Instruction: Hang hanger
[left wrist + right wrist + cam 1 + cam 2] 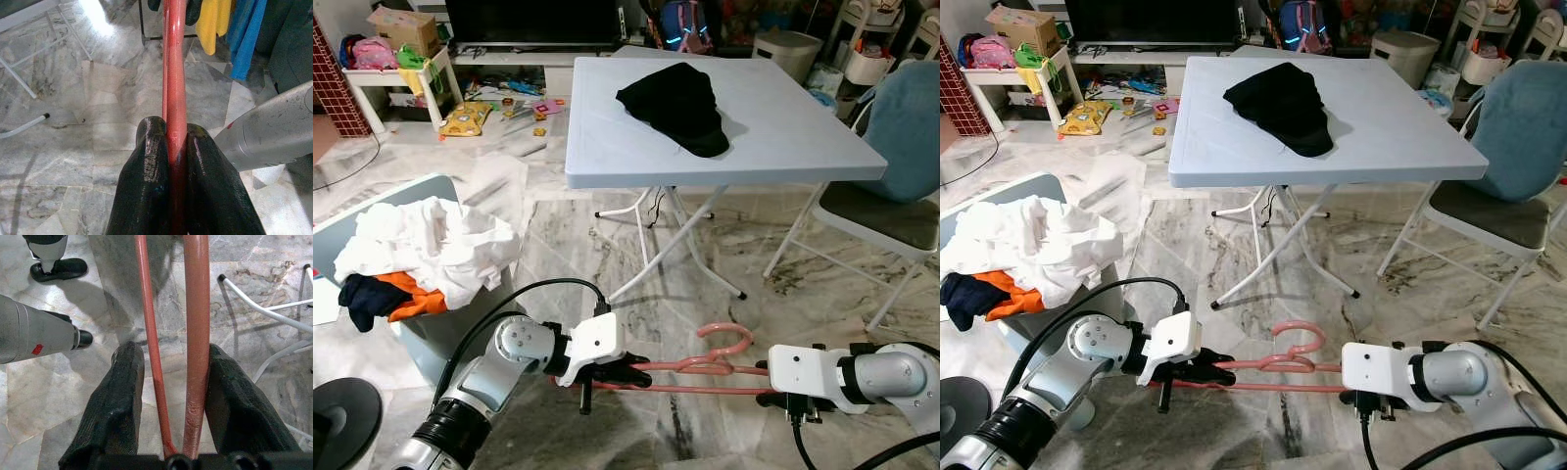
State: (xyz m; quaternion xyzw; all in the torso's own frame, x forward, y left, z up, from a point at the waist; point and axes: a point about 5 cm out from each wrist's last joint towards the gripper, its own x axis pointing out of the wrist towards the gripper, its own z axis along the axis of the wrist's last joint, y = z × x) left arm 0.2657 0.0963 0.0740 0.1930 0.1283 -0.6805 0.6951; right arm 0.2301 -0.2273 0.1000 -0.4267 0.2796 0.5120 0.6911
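Note:
A pink hanger [700, 368] lies level, low above the marble floor, held by my left gripper with its hook [731, 337] pointing toward the table. My left gripper [631, 372] is shut on the hanger's left end; in the left wrist view its fingers [151, 161] pinch the bar [174, 58]. My right gripper [766, 384] is open around the right end. In the right wrist view its fingers [124, 396] straddle the thin and thick bars [196, 308] without gripping them.
A folding table [783, 137] with a black garment [675, 103] stands ahead. A basket of laundry [431, 250] is at the left, a folding chair [891, 220] at the right. Yellow and blue clothes [230, 24] hang beyond the hanger's end.

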